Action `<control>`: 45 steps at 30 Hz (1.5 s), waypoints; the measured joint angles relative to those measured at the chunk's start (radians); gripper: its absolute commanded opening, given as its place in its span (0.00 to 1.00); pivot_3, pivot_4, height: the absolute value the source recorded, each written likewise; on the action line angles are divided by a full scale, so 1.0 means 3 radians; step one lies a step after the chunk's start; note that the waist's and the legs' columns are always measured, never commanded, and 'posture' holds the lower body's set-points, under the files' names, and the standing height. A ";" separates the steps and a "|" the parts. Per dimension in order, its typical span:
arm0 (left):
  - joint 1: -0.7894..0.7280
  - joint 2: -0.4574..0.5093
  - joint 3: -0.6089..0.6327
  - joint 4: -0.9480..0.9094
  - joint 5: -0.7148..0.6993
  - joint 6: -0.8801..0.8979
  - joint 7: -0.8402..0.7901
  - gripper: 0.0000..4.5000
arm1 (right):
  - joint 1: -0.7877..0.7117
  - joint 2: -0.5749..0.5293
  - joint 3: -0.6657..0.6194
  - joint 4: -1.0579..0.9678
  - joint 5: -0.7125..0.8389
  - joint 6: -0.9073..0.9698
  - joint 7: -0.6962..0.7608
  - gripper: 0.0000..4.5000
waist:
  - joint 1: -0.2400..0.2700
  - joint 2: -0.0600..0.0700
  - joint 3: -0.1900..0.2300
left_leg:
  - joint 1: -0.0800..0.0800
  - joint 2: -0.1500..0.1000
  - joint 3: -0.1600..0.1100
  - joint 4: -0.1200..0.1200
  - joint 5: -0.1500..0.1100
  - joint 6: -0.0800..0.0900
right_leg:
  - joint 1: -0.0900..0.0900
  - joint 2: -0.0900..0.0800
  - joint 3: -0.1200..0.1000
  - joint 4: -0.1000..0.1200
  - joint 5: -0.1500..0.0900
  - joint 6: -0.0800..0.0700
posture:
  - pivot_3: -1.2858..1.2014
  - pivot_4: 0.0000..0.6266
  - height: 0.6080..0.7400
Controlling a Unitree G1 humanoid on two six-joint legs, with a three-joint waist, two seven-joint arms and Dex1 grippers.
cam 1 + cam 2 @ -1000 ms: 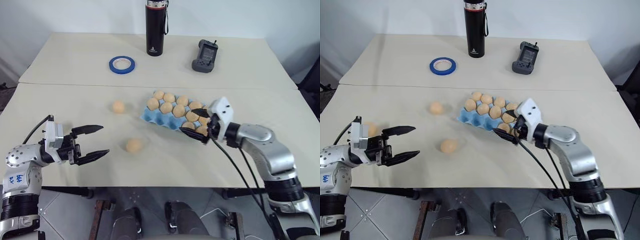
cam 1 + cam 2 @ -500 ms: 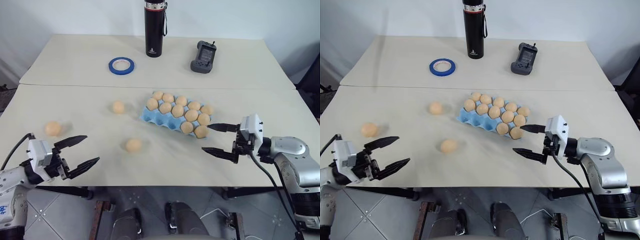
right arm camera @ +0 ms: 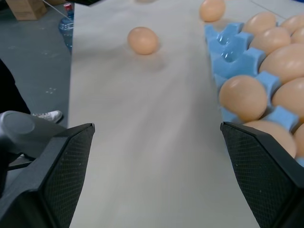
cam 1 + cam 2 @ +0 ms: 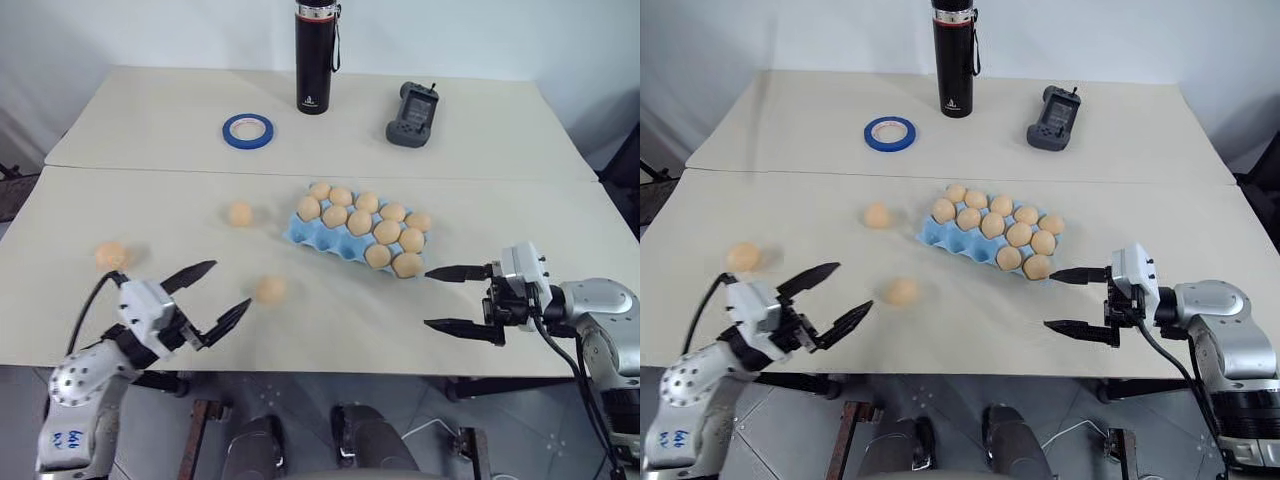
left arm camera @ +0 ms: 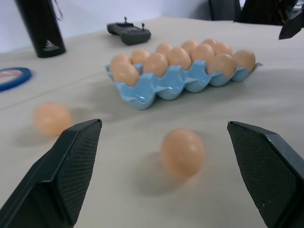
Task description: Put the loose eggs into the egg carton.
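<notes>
Three loose eggs lie on the table: one (image 4: 240,213) left of the egg carton, one (image 4: 269,290) nearer the front, one (image 4: 111,255) far left. The light blue egg carton (image 4: 297,236) holds several eggs, and wells at its near-left end (image 3: 232,51) stand bare. My left gripper (image 4: 228,285) is open just left of the front egg (image 5: 182,152), which lies ahead between its fingers without touching them. My right gripper (image 4: 428,298) is open and holds nothing. It is near the table's front edge, just right of the carton's near corner and pointing left.
At the back of the table stand a black bottle (image 4: 313,55), a blue tape ring (image 4: 247,130) and a dark handheld controller (image 4: 411,112). A seam (image 4: 150,170) runs across the table behind the eggs. The front edge is close under both grippers.
My right gripper has drawn back from the carton toward the right and the front edge. My left gripper has swung right toward the front egg. Both stayed open.
</notes>
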 measured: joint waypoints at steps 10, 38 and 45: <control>-0.0443 -0.0214 -0.0594 0.0597 0.0557 -0.0086 0.0335 1.00 | 0.0049 0.0065 -0.0004 -0.0041 0.0081 -0.0046 -0.0035 0.99 | 0.0007 0.0000 0.0000 | 0.0002 -0.0001 -0.0001 0.0003 0.0001 0.0001 | 0.0003 0.0000 0.0000 0.0001 0.0001 0.0001 | 0.52 0.24 1.00; -0.1263 -0.0582 -0.1106 0.1319 0.0842 -0.0124 0.0334 0.34 | 0.0115 0.0228 -0.0008 -0.0240 0.0158 -0.0029 -0.0461 1.00 | 0.0108 0.0010 -0.0006 | 0.0002 -0.0002 -0.0001 0.0009 0.0004 0.0002 | 0.0005 0.0000 -0.0001 0.0006 0.0004 0.0007 | 0.52 0.24 1.00; -0.1683 -0.0824 -0.1157 0.0967 0.0747 0.0162 0.0463 0.34 | 0.0117 0.0252 -0.0031 -0.0240 0.0171 -0.0035 -0.0527 1.00 | 0.0127 0.0010 -0.0006 | 0.0002 -0.0003 -0.0001 0.0010 0.0009 -0.0006 | 0.0005 0.0004 0.0002 0.0006 0.0006 0.0010 | 0.52 0.24 1.00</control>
